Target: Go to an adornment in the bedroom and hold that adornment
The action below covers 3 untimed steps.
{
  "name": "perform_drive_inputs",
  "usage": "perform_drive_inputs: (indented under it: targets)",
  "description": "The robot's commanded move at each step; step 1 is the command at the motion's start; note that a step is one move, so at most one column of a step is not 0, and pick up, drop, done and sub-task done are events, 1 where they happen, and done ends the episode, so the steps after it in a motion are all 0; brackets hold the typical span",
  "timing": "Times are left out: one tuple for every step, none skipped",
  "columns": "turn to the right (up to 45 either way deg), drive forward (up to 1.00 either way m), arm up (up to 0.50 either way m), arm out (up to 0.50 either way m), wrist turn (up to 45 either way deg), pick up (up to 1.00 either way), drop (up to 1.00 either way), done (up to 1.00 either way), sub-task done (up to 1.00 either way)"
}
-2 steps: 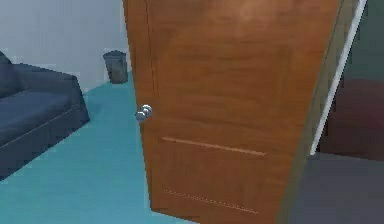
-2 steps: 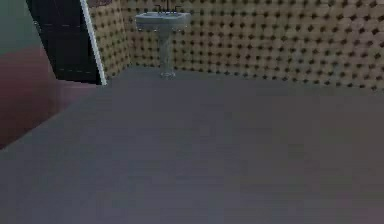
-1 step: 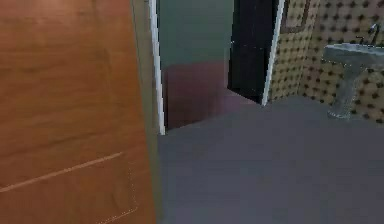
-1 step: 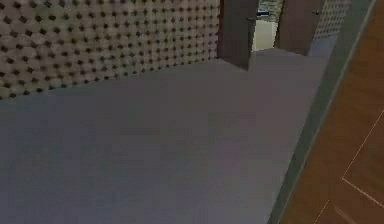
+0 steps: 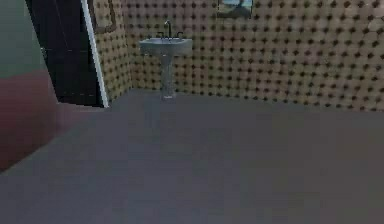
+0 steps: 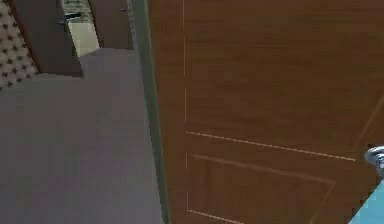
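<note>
A white pedestal sink (image 5: 166,55) with a faucet stands against a dotted tan wall (image 5: 290,55) in the forward view. A framed picture (image 5: 235,8) hangs on that wall at the top edge. In the arm side view a brown panelled door (image 6: 270,100) stands close, with a silver knob (image 6: 376,156) at its right edge.
A dark panelled door (image 5: 62,50) with a white frame lies at the forward view's left. Grey floor (image 5: 200,160) stretches ahead to the sink. A reddish surface (image 5: 22,115) sits at the left edge. In the arm side view, grey floor (image 6: 70,140) runs left of the door.
</note>
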Motion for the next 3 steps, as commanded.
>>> perform_drive_inputs:
  targets:
    - [42.0,0.00,0.00,0.00,0.0,0.00,0.00,0.00,0.00]
    - [0.0,1.00,0.00,0.00,0.0,0.00,0.00,0.00,0.00]
    - [18.0,0.00,0.00,0.00,0.0,0.00,0.00,0.00,0.00]
